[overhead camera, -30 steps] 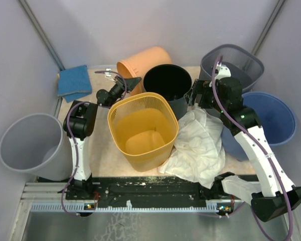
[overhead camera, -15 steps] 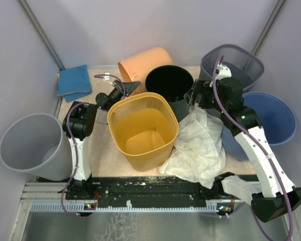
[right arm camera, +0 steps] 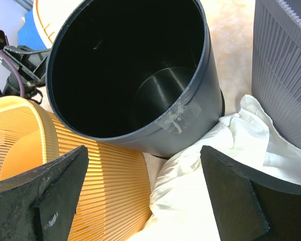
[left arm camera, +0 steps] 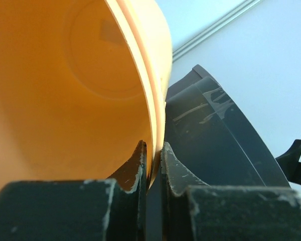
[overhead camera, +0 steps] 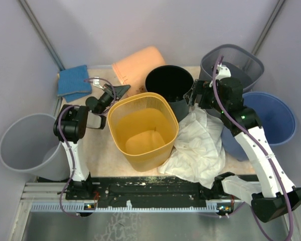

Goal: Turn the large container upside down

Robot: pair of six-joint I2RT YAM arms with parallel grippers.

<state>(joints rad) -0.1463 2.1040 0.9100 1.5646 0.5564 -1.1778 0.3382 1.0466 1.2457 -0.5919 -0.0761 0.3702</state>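
Clearly the job at this point is tipping: the peach-orange container [overhead camera: 138, 65] lies on its side at the back of the table, its mouth turned toward my left arm. The black bin [overhead camera: 168, 85] stands just beside it on the right. To finish well, I judge I should bring the pinched rim down to the table, so the container's base tips up. The squeeze has to stay firm so the thin wall does not slip out, and the path should steer clear of the black bin and the yellow basket [overhead camera: 143, 128].

My left gripper [left arm camera: 153, 150] is closed almost fully on that rim, one finger inside the mouth and one outside. My right gripper [right arm camera: 143, 150] is spread wide and holds nothing, hanging over the black bin's near wall and the white cloth [right arm camera: 190, 186].
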